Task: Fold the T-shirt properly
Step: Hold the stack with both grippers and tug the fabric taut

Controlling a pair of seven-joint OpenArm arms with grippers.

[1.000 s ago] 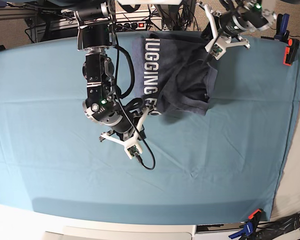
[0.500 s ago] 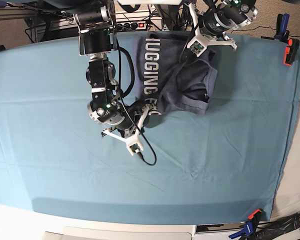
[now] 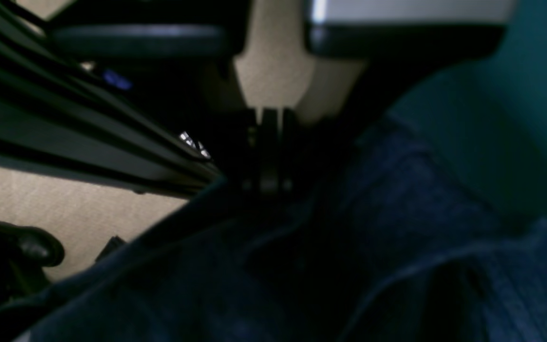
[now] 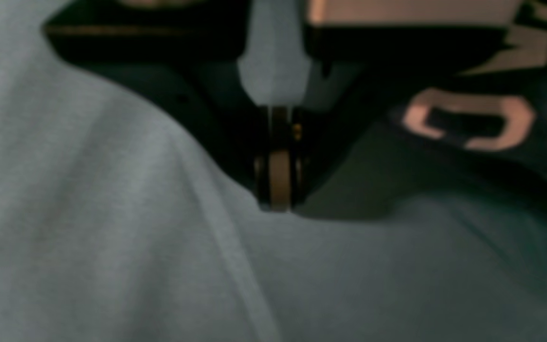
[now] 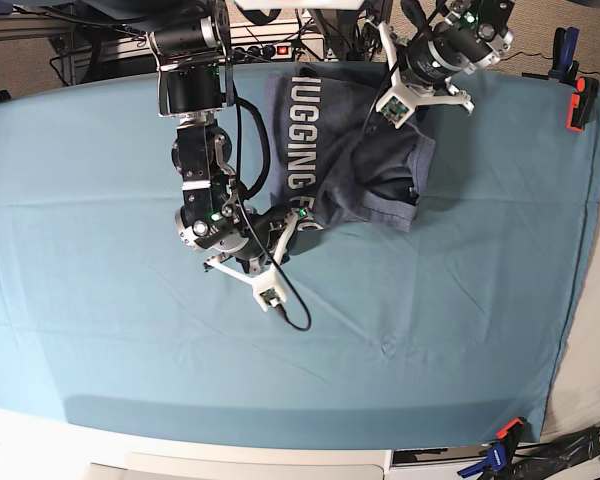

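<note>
T-shirt (image 5: 355, 150) cloth lies bunched at the far middle of the teal table cloth (image 5: 100, 330), its white block lettering (image 5: 302, 140) running down the left part and a darker fold heaped to the right. In the base view, going from left to right, the right gripper (image 5: 280, 222) comes first: it sits at the shirt's near-left corner, by the last letters, with its jaws together and nothing between them. Further right, the left gripper (image 5: 405, 95) sits over the shirt's far-right edge, jaws likewise closed and empty above the cloth there. Orange and blue clamps (image 5: 578, 100) hold the table cloth at the far right edge.

The right wrist view shows what the overhead one cannot: the right gripper (image 4: 277, 202) pressed shut with the pale table cloth (image 4: 88, 237) stretched smooth under it, creased in one long ridge, and a white letter on the dark T-shirt (image 4: 468, 166) at the upper right. The left wrist view is dim and blurred; the left gripper (image 3: 268, 185) shows as narrow closed black fingers above the T-shirt (image 3: 397, 247), whose heathered knit rises in soft folds, with beige floor (image 3: 64, 199) beyond the table edge on the left.
</note>
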